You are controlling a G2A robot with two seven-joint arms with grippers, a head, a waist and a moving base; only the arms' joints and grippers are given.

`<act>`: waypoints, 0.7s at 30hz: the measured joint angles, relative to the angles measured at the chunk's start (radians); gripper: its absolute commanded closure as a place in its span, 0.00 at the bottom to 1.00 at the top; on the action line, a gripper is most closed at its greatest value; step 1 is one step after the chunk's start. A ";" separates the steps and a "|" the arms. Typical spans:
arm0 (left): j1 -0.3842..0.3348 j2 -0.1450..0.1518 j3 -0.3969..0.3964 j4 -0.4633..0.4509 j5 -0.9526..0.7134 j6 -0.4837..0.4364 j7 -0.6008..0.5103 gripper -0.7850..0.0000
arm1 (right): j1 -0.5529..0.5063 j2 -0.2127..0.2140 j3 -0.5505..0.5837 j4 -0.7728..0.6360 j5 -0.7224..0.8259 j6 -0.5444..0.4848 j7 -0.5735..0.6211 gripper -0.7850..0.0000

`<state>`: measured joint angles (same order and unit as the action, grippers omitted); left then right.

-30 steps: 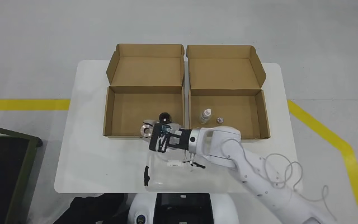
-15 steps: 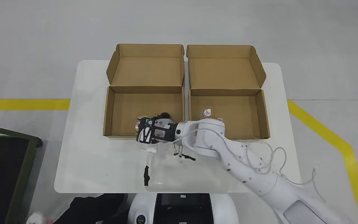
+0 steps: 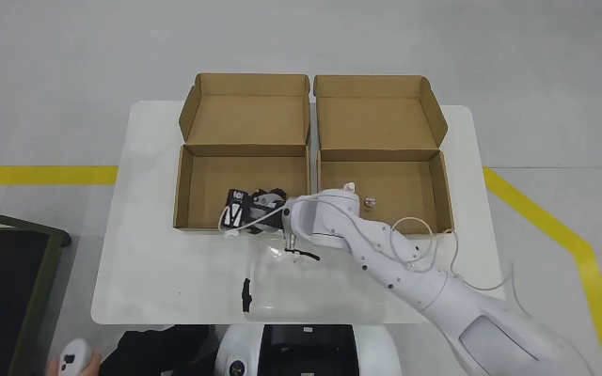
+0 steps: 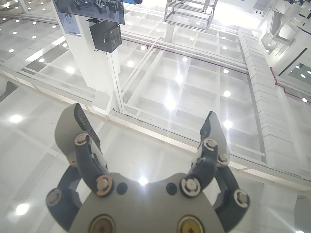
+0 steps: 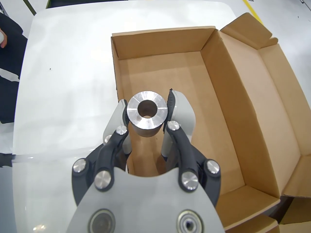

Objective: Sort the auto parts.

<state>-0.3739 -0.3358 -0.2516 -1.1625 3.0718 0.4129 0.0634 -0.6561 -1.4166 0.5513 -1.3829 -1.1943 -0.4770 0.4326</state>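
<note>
The right gripper (image 5: pixel 147 96), jaws clamped on a metal bushing (image 5: pixel 155 118), holds it above the floor of the left cardboard box (image 5: pixel 206 93) on the counter (image 5: pixel 65 73). The left gripper (image 4: pixel 143 109) has its jaws wide apart, empty.

No text, label or number can be read in any view

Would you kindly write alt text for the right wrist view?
The right gripper is shut on a metal sleeve, its bore facing the camera, over an open cardboard box that sits on a white table.
</note>
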 measured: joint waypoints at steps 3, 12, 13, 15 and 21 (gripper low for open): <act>0.000 0.000 0.000 0.000 0.000 0.000 0.000 0.00 | 0.013 -0.013 -0.008 0.020 0.002 0.004 0.012 1.00; 0.000 0.000 0.000 0.000 0.000 0.000 0.000 0.00 | 0.042 -0.048 -0.025 0.097 0.011 0.007 0.045 1.00; 0.000 0.000 0.000 0.000 0.000 0.000 0.000 0.00 | 0.043 -0.051 -0.026 0.103 0.011 0.007 0.046 1.00; 0.000 0.000 0.000 0.000 0.000 0.000 0.000 0.00 | 0.046 -0.057 -0.029 0.119 0.010 0.005 0.050 1.00; 0.000 0.000 0.000 0.000 0.000 0.000 0.000 0.00 | 0.047 -0.070 -0.030 0.155 0.005 -0.002 0.053 0.90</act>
<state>-0.3739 -0.3358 -0.2516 -1.1625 3.0718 0.4129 0.0634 -0.6092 -1.4869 0.5212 -1.2275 -1.1892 -0.4793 0.4851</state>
